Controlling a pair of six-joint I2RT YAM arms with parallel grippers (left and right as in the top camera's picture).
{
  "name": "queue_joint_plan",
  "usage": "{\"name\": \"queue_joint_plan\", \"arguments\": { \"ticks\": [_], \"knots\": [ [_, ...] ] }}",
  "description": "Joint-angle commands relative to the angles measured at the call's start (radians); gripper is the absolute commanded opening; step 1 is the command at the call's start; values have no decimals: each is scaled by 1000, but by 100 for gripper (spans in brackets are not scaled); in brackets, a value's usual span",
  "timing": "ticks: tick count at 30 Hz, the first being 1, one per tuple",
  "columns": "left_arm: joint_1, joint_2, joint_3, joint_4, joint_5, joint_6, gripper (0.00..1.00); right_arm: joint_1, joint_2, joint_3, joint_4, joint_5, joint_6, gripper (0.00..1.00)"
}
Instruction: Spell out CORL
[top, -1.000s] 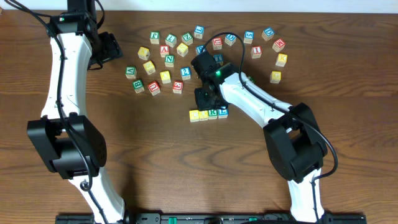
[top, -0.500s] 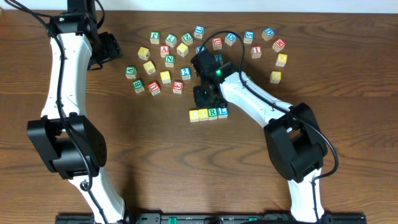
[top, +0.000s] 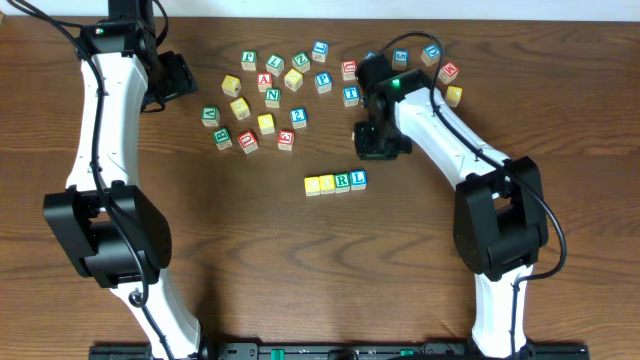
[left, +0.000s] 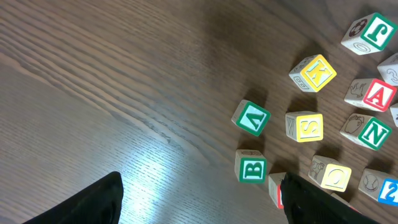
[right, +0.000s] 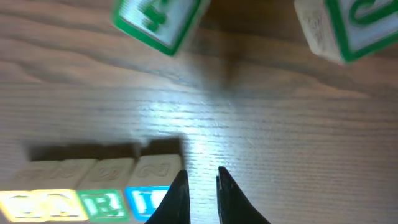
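A row of four letter blocks lies at mid-table: yellow C (top: 312, 185), yellow O (top: 327, 184), green R (top: 343, 181) and blue L (top: 358, 179). My right gripper (top: 378, 141) hovers up and to the right of the row, apart from it. In the right wrist view its fingers (right: 199, 190) are almost together with nothing between them, just right of the blue L (right: 146, 200) and green R (right: 104, 204). My left gripper (top: 176, 78) is at the far left, open wide and empty (left: 202, 205).
Several loose letter blocks (top: 449, 72) are scattered at the back of the table (top: 272, 96), more behind the right arm. The left wrist view shows a green B (left: 252, 168), a green V (left: 252, 118), a yellow S (left: 305, 126) and a yellow K (left: 313, 73).
My right gripper has moved from over the row's right end up and to the right, leaving all four blocks uncovered. The left arm has not moved.
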Motion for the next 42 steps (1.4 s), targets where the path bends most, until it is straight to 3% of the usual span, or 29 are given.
{"name": "queue_joint_plan", "arguments": {
  "ticks": [1,6,17,28,37,38,40,42],
  "knots": [
    [0,-1,33,-3,-13,17,80,2,-4,-59,31,8,-8,10],
    [0,-1,33,-3,-13,17,80,11,-4,-87,79,-79,-53,9],
    [0,-1,33,-3,-13,17,80,78,-4,-87,84,-81,-26,9],
    [0,-1,33,-3,-11,16,80,12,-4,-72,73,-145,-16,12],
    [0,-1,33,-63,82,17,80,6,-4,-74,5,-144,-35,17],
    [0,-1,33,-89,100,16,79,8,-4,-74,13,-142,-35,17],
    [-6,2,20,-113,183,16,61,14,-4,-74,31,-142,-34,17],
    [-34,2,-15,-140,177,16,19,15,-4,-74,50,-140,-34,17]
  ]
}}
